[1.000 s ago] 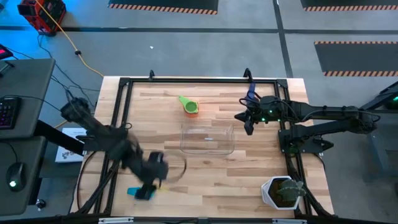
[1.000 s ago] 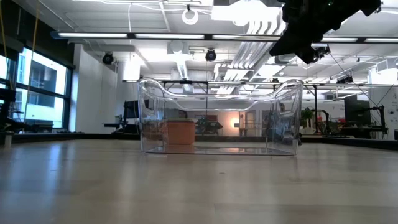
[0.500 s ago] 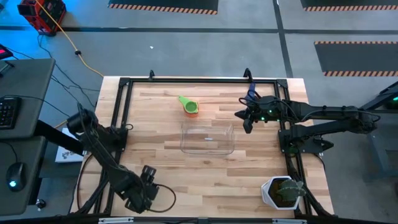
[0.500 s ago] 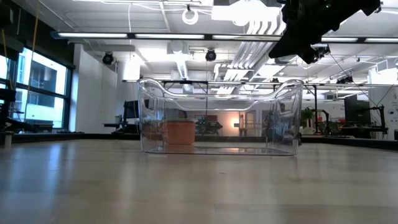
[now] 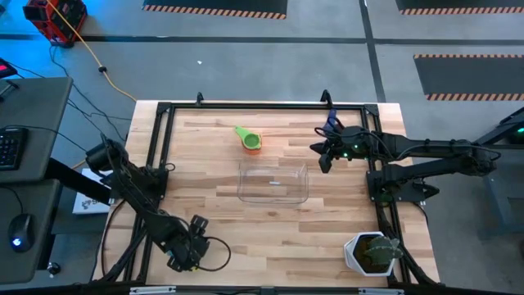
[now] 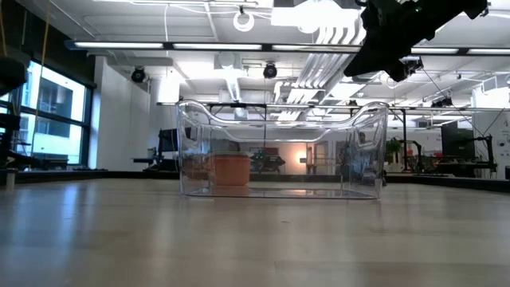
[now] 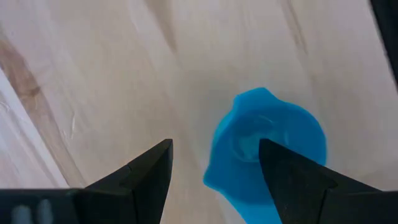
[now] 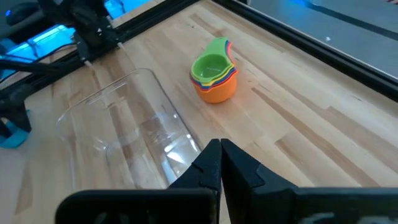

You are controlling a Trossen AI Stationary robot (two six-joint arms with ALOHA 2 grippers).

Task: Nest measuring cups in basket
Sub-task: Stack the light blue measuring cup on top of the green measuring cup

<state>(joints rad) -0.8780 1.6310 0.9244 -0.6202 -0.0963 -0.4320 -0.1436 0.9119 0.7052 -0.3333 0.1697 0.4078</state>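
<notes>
A blue measuring cup (image 7: 267,149) lies on the wood near the table's near-left corner. My left gripper (image 7: 214,152) is open above it, pointing down, and the cup shows between and behind the two fingers. In the high view the left gripper (image 5: 185,246) hides the cup. A nested stack of cups (image 5: 250,141), green on top and orange at the bottom, stands on its base (image 8: 214,78) beyond the basket's far side. The clear basket (image 5: 273,182) sits mid-table (image 6: 279,151). My right gripper (image 5: 323,160) is shut (image 8: 221,152) and hovers right of the basket. My left gripper stands open over the blue cup from above, pointing down. One finger (image 7: 292,180) overlaps the cup's rim (image 7: 311,134) in the wrist view, and I cannot tell whether it touches the cup.
A white pot with a green plant (image 5: 372,252) stands at the near-right corner. Black frame rails (image 5: 164,147) border the table. Bare wood lies between the basket and the left gripper.
My left gripper has swung toward the table's near edge and come over the blue cup, which lay in plain sight beside it a second ago and is now covered in the high view. It has also come down closer to the table.
</notes>
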